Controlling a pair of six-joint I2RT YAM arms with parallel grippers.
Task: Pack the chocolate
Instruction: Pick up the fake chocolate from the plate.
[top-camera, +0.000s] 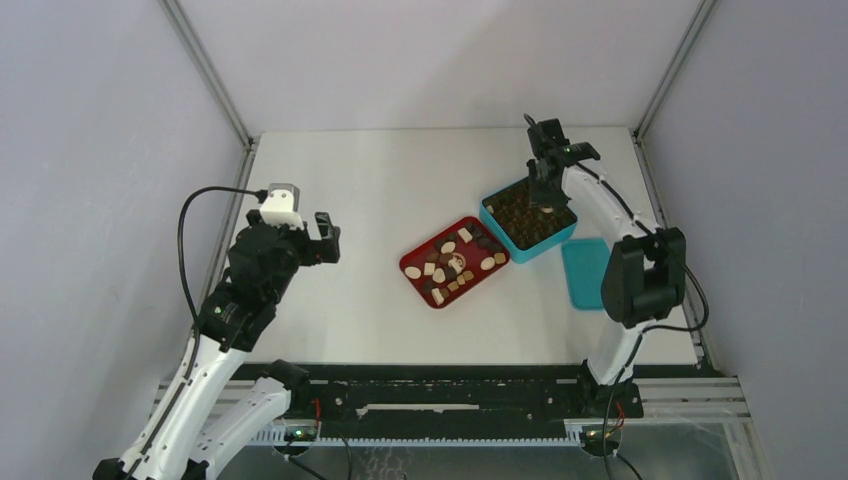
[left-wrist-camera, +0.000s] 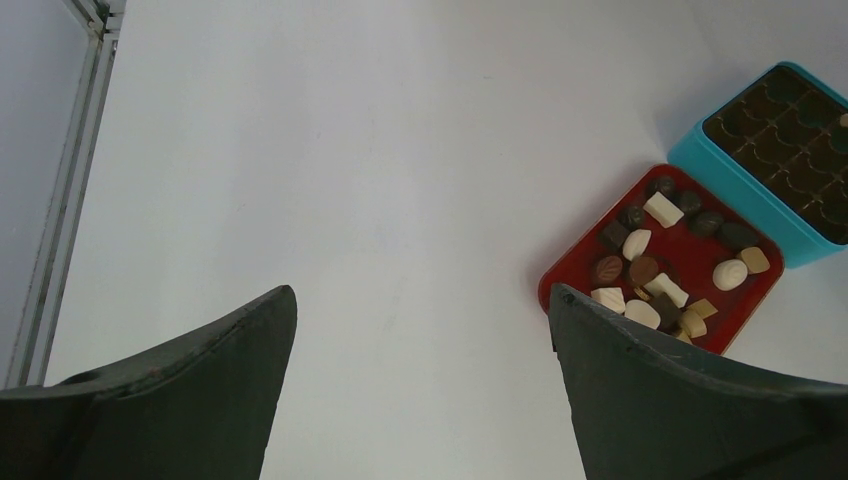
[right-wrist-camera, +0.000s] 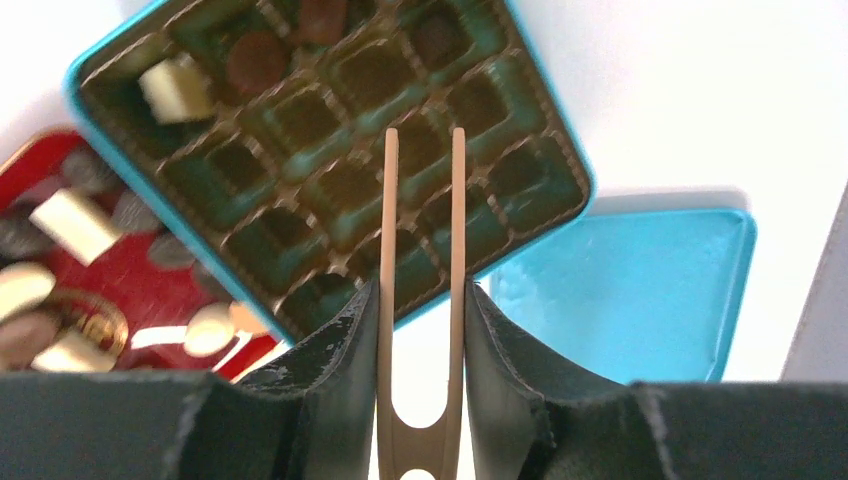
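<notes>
One white table (top-camera: 380, 180) carries everything. Your left arm rises from the near-left base with its elbow raised and its wrist aimed toward the table's middle. The left gripper (left-wrist-camera: 420, 300) hangs over bare table well left of the tray, fingers spread wide with nothing between them.

Your right arm reaches far, the forearm arching to the box's far side and the wrist tipped down. The right gripper (right-wrist-camera: 422, 290) is clamped on the wooden tongs (right-wrist-camera: 390, 220), whose two prongs stand apart above the box's grid.

The teal box (top-camera: 548, 243) sits right of centre, with the teal lid (top-camera: 585, 273) lying flat just beside it on the near right. The red tray (left-wrist-camera: 702, 265) lies just left of the box; you cannot tell whether they touch.

Most of the chocolate (top-camera: 449, 247) lies in the tray. A few pieces fill cells at one corner of the box.
</notes>
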